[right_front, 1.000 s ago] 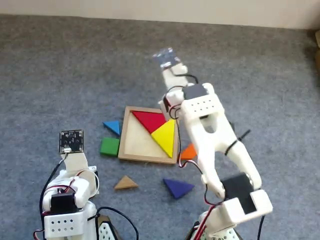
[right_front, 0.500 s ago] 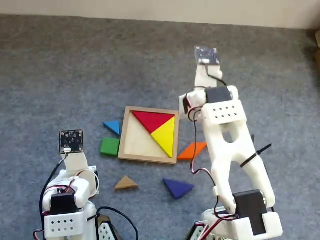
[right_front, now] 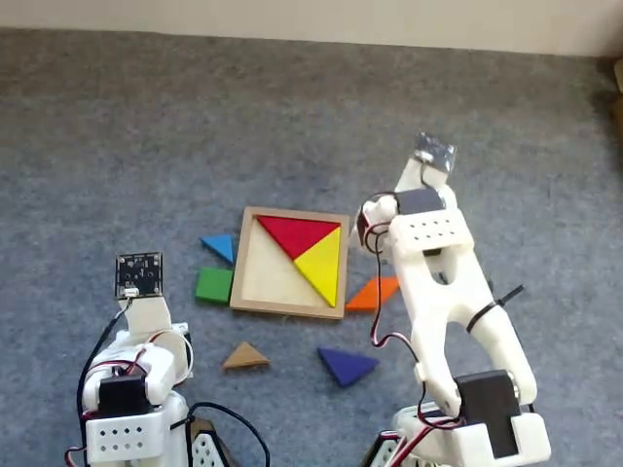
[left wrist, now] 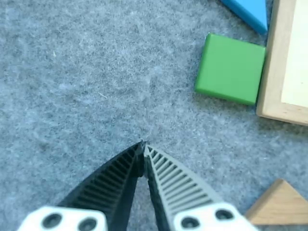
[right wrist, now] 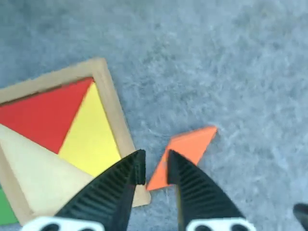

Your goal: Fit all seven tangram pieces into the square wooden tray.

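The square wooden tray (right_front: 247, 282) holds a red triangle (right_front: 297, 233) and a yellow triangle (right_front: 322, 268) in its right half. An orange parallelogram (right_front: 375, 292) lies on the carpet against the tray's right edge. My right gripper (right wrist: 155, 166) hovers above that orange parallelogram (right wrist: 190, 144) and the tray corner (right wrist: 113, 101), slightly open and holding nothing. My left gripper (left wrist: 143, 147) is shut and empty over bare carpet, a short way from the green square (left wrist: 231, 70), the light blue triangle (left wrist: 250, 12) and the tan triangle (left wrist: 276, 207).
A dark blue triangle (right_front: 348, 365) and the tan triangle (right_front: 243, 357) lie in front of the tray. The green square (right_front: 214, 284) and light blue triangle (right_front: 220, 246) sit to its left. Grey carpet stretches open beyond the tray.
The right arm has swung from above the tray's far edge to its right side, uncovering the orange parallelogram. The left arm has kept still.
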Tool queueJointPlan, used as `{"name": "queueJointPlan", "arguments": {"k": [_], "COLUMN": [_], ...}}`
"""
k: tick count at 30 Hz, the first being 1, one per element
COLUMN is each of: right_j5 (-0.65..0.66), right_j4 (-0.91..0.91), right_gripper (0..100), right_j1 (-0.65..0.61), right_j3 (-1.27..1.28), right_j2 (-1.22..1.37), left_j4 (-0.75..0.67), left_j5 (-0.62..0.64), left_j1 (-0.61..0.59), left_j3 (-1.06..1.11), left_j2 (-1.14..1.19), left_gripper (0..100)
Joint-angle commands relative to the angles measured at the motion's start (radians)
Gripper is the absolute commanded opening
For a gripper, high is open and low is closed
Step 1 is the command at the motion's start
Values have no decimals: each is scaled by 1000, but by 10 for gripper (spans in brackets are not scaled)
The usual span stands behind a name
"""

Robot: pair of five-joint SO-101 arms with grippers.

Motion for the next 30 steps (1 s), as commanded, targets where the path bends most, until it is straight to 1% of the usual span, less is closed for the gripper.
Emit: {"name": "queueJointPlan", "arguments": {"k": [1, 3, 4, 8, 13, 17, 21, 28, 30], "right_j5": [-18, -20, -23, -92, -94, -97, -97, -97, -97], "right_j4": [-10, -15, -15, -42, -120, -128, -128, -124, -122], "right_gripper": [225, 274, 279, 279, 279, 279, 279, 277, 257], "right_j1": [12, 7, 7, 5, -28, -73, -70, -68, -68], "right_j3": [25, 48, 61, 73, 114, 117, 99, 85, 85], "right_j2": [-50, -50, -50, -50, -1, 110, 182, 193, 193], "left_j4": [5, 5, 5, 5, 5, 5, 5, 5, 5], "left_j5": [-11, -11, -11, -11, -11, -11, -11, -11, -11], "left_j1": [-16, -16, -16, -16, -16, -16, -16, -16, -16], "left_j3": [21, 21, 21, 21, 21, 21, 21, 21, 21], "left_j2": [-36, -36, -36, -36, -36, -36, -36, -36, -36], "left_gripper": [7, 7, 7, 7, 7, 7, 7, 7, 7]}}
